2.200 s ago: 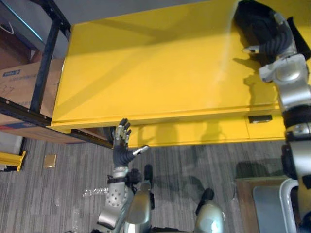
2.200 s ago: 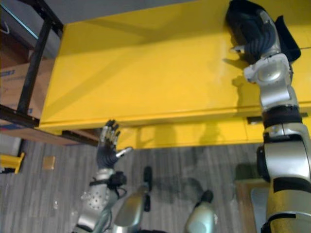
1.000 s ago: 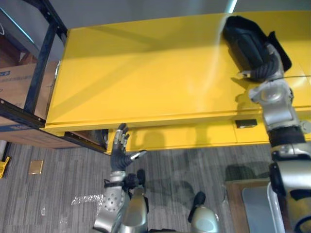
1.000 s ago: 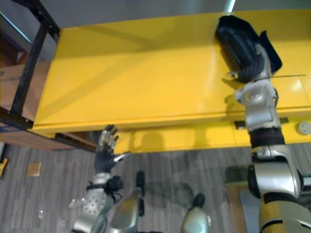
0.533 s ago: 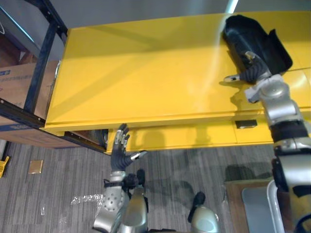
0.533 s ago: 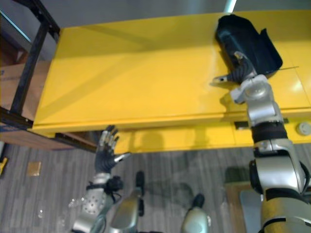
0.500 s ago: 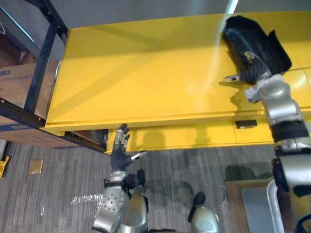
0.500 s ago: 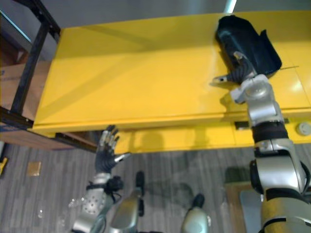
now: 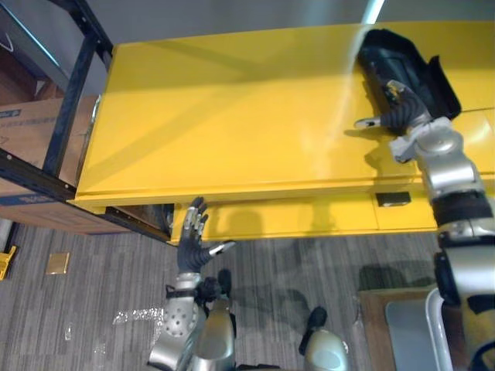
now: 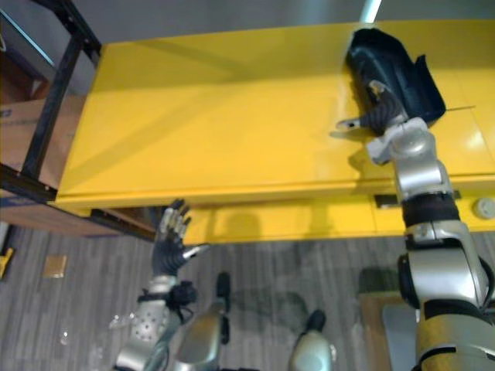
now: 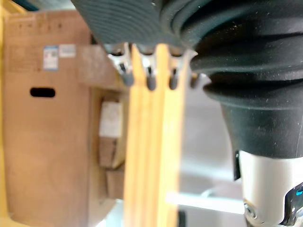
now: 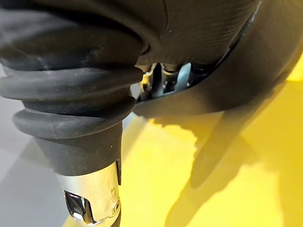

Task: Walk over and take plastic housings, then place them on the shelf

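Black plastic housing on yellow shelf, right hand at its near end.

The housing (image 9: 407, 60) lies flat on the far right part of the shelf top (image 9: 232, 116). The right hand (image 9: 402, 114) rests straight fingers (image 9: 397, 90) on the housing's near end; its thumb points sideways over bare shelf, clear of the housing. The left hand (image 9: 191, 246) is raised just below the shelf's front edge, fingers spread and holding nothing. A cardboard box (image 9: 27, 147) sits behind a black frame (image 9: 73, 93) at the shelf's left end.
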Robot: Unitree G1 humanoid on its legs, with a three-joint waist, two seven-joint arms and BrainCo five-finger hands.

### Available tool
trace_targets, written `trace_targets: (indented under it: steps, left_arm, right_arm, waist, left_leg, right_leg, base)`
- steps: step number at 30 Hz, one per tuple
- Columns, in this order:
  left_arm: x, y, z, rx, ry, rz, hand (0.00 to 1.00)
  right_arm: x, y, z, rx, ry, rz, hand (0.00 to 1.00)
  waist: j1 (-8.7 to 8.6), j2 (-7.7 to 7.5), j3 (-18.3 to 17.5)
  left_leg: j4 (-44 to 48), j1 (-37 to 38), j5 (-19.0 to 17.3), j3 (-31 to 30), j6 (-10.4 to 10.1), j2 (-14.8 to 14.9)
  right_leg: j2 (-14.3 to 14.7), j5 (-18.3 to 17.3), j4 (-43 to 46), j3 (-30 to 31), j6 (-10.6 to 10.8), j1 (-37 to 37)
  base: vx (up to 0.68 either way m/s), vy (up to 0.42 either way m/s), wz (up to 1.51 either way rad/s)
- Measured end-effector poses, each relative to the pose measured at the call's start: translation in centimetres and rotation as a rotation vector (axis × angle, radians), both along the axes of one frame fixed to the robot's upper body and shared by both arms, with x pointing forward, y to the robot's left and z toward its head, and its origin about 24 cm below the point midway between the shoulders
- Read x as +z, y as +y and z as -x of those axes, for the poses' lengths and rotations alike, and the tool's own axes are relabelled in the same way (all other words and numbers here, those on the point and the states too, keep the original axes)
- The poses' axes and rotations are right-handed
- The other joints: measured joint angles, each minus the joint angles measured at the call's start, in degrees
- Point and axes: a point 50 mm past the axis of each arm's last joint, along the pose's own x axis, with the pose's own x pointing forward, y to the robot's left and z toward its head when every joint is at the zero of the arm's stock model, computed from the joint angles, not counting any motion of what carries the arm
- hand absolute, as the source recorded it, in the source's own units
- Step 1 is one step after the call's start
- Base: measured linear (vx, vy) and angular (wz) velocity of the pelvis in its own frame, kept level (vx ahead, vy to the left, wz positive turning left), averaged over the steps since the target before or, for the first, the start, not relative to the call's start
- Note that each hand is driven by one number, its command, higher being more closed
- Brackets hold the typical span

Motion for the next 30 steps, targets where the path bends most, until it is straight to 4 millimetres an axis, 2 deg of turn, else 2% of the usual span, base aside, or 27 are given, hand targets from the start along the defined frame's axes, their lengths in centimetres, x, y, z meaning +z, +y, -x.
trace_targets:
  steps: [10,15,17,18,19,20,21,22,23,25,26,27,28,29,30]
  left_arm:
    - [0.0,0.0,0.0,0.000,0.001,0.000,0.00]
    - [0.0,0.0,0.0,0.000,0.002,0.000,0.00]
    - [-0.1,0.0,0.1,0.000,0.003,0.001,0.00]
    - [-0.2,0.0,0.2,0.002,0.006,0.002,0.00]
    - [-0.2,0.0,0.3,0.005,0.010,0.006,0.00]
    - [-0.3,0.0,0.4,0.006,0.012,0.008,0.00]
    - [-0.4,0.0,0.5,0.009,0.016,0.010,0.00]
    - [-0.5,0.0,0.5,0.011,0.020,0.010,0.00]
    - [-0.7,0.2,0.8,0.017,0.032,0.011,0.00]
    - [-1.0,0.3,1.2,0.031,0.047,0.013,0.00]
    - [-1.2,0.4,1.4,0.043,0.058,0.015,0.00]
    - [-1.2,0.4,1.4,0.054,0.056,0.022,0.00]
    - [-1.2,0.5,1.3,0.060,0.052,0.024,0.00]
    - [-1.2,0.7,1.4,0.083,0.053,0.038,0.00]
    - [-1.1,0.7,1.4,0.100,0.046,0.047,0.00]
  right_arm:
    - [0.5,-0.1,0.0,-0.048,-0.048,0.001,0.00]
    - [1.3,-0.3,0.2,-0.106,-0.151,0.002,0.00]
    - [2.6,0.1,0.6,-0.128,-0.273,0.008,0.00]
    - [4.1,0.5,1.2,-0.126,-0.380,-0.004,0.00]
    - [5.9,0.9,2.4,-0.127,-0.531,-0.034,0.00]
    - [6.8,1.1,3.2,-0.126,-0.613,-0.047,0.00]
    - [8.2,1.4,5.2,-0.114,-0.766,-0.088,0.00]
    - [8.6,1.7,6.1,-0.107,-0.835,-0.110,0.00]
    - [7.9,2.0,8.2,-0.095,-0.946,-0.168,0.00]
    - [5.6,2.1,9.8,-0.087,-0.966,-0.217,0.00]
    - [2.6,2.0,10.9,-0.093,-0.921,-0.261,0.00]
    - [0.8,2.0,11.5,-0.085,-0.878,-0.302,0.00]
    - [-0.5,2.0,11.9,-0.084,-0.849,-0.326,0.00]
    - [-3.0,1.9,13.0,-0.098,-0.786,-0.349,0.00]
    - [-5.6,1.7,14.3,-0.127,-0.727,-0.368,0.00]
  waist:
    - [0.08,-0.04,0.02]
    - [0.06,-0.06,0.03]
    - [-0.02,-0.05,0.03]
    - [-0.11,-0.05,0.03]
    - [-0.18,-0.05,0.03]
    - [-0.16,-0.06,0.03]
    - [-0.24,-0.25,-0.07]
    - [-0.36,-0.49,-0.21]
    - [-0.71,-1.43,-0.97]
    - [-1.79,-2.63,-2.68]
    - [-2.88,-3.77,-4.52]
    - [-3.56,-4.12,-5.46]
    - [-4.05,-4.32,-5.93]
    - [-4.86,-4.40,-6.41]
    - [-4.88,-4.32,-7.26]
  left_leg:
    - [-0.01,0.17,-0.12,0.05,-0.13,0.01]
    - [-0.01,0.17,-0.05,0.08,-0.04,0.01]
    - [-0.02,0.17,-0.10,0.16,-0.03,0.02]
    - [-0.01,0.18,-0.17,0.30,-0.08,0.00]
    - [-0.01,0.19,-0.16,0.34,-0.03,-0.03]
    - [-0.01,0.21,-0.15,0.36,-0.02,-0.04]
    - [0.00,0.27,-0.13,0.60,-0.10,-0.03]
    - [0.00,0.36,-0.13,0.83,-0.19,-0.03]
    - [0.00,0.75,-0.25,1.51,-0.32,-0.04]
    - [0.00,0.76,-0.44,1.84,-0.49,-0.09]
    - [0.00,0.85,-0.52,2.66,-0.60,-0.08]
    - [-0.01,1.06,-0.62,3.02,-0.70,-0.02]
    - [-0.03,1.31,-0.73,3.25,-0.72,0.04]
    - [-0.05,2.45,-1.26,3.76,-0.89,0.25]
    - [-0.07,3.50,-2.07,5.02,-1.16,0.57]
  right_leg:
    - [-0.01,-0.04,0.05,0.01,-0.02,0.11]
    - [0.00,-0.05,0.02,0.01,-0.02,0.10]
    - [0.00,-0.04,-0.13,0.03,-0.01,0.09]
    - [0.01,-0.02,-0.27,0.05,0.02,0.08]
    - [-0.01,-0.02,-0.33,0.06,0.02,0.09]
    - [0.00,-0.02,-0.39,0.07,0.01,0.12]
    - [0.00,-0.02,-0.62,0.16,0.02,0.13]
    - [0.00,-0.01,-0.76,0.30,0.03,0.13]
    - [0.00,0.00,-1.11,0.89,0.04,0.21]
    - [0.02,0.01,-1.57,1.13,0.06,0.21]
    - [0.05,0.09,-2.17,1.46,0.19,0.23]
    - [0.10,0.12,-2.37,1.74,0.22,0.25]
    - [0.18,0.17,-2.60,1.99,0.29,0.41]
    - [0.48,0.30,-3.39,2.60,0.45,1.45]
    - [0.73,0.31,-4.40,3.21,0.52,2.12]
  base:
    - [0.00,0.000,0.00]
    - [0.00,0.000,0.00]
    - [0.00,0.000,0.00]
    - [0.00,0.000,0.00]
    - [0.00,0.000,0.00]
    - [0.00,0.000,0.00]
    - [0.00,0.000,-0.04]
    - [0.01,-0.005,-0.13]
    - [0.03,-0.018,-0.14]
    - [0.05,-0.027,-0.11]
    - [0.05,-0.029,-0.13]
    - [0.05,-0.028,-0.16]
    - [0.03,-0.030,-0.19]
    - [0.01,-0.028,-0.35]
    - [0.00,-0.029,-0.37]
